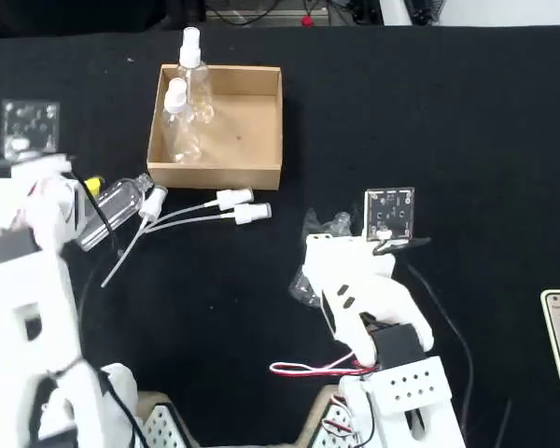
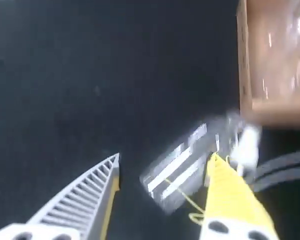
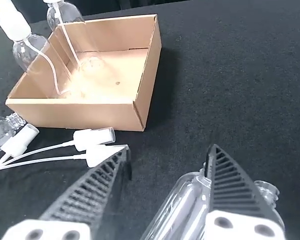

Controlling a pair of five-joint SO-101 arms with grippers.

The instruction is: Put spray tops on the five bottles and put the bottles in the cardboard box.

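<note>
Near cardboard box (image 1: 215,174), L gripper (image 2: 162,160) is spread wide, w/ a lying bottle (image 2: 177,175) between its fingers, nearer the yellow one. R gripper (image 3: 169,149) also agape, 2nd bottle (image 3: 177,205) beside one finger. Two topped bottles (image 1: 182,131) stand in the box; 3 spray tops (image 1: 235,197) lie loose.

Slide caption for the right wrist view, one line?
Right gripper open at an uncapped bottle; two capped bottles stand in the cardboard box, loose spray tops lying beside it.

Black tabletop (image 1: 448,112); tan cardboard box (image 1: 261,121); clear bottles (image 1: 182,135) with white spray tops (image 1: 252,213). The left claw (image 2: 163,157) seems to pair one yellow finger with a white ribbed one.
</note>
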